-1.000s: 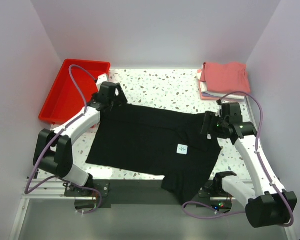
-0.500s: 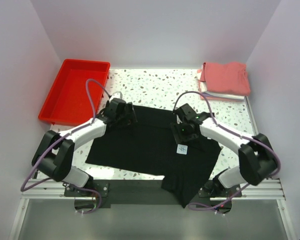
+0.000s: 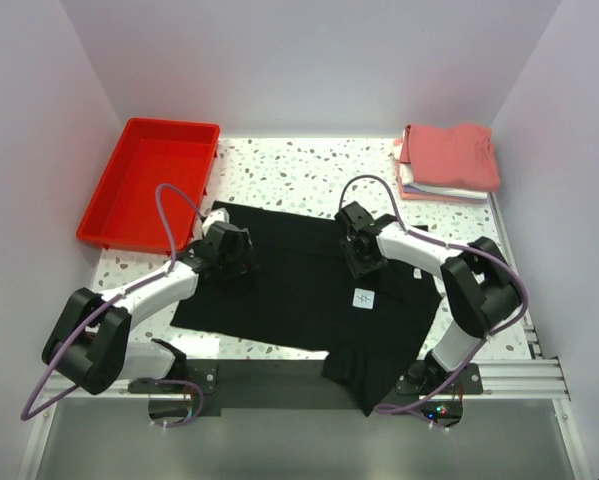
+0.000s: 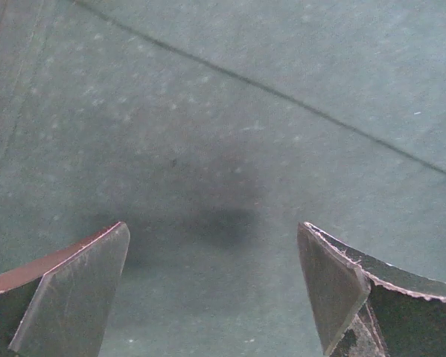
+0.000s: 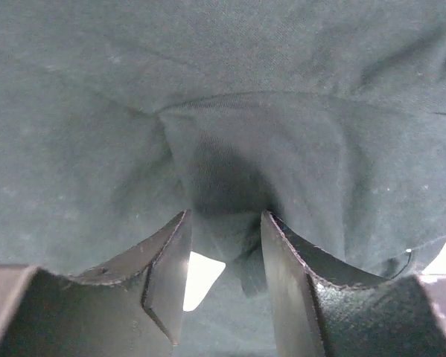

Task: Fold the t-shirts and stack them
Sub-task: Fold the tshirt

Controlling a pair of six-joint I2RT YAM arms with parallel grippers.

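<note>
A black t-shirt (image 3: 289, 275) lies spread on the speckled table, its white neck label (image 3: 364, 297) facing up and one end hanging over the front edge. My left gripper (image 3: 231, 256) is wide open just above the shirt's flat left part (image 4: 223, 149), holding nothing. My right gripper (image 3: 360, 250) presses down on the shirt's middle, near the label. Its jaws stand narrowly apart with a pucker of black cloth (image 5: 226, 186) gathered between the fingertips (image 5: 174, 245). A stack of folded shirts (image 3: 449, 158), salmon-red on top with white and pale pink below, sits at the back right.
A red plastic tray (image 3: 149, 190) stands at the back left, next to the shirt's far left corner. White walls close in the table on the left, back and right. The arm bases and a black rail run along the front edge.
Both arms have come down lower over the shirt. The left gripper has come nearer the front, and the right has moved left to the collar area. The shirt has stayed put.
</note>
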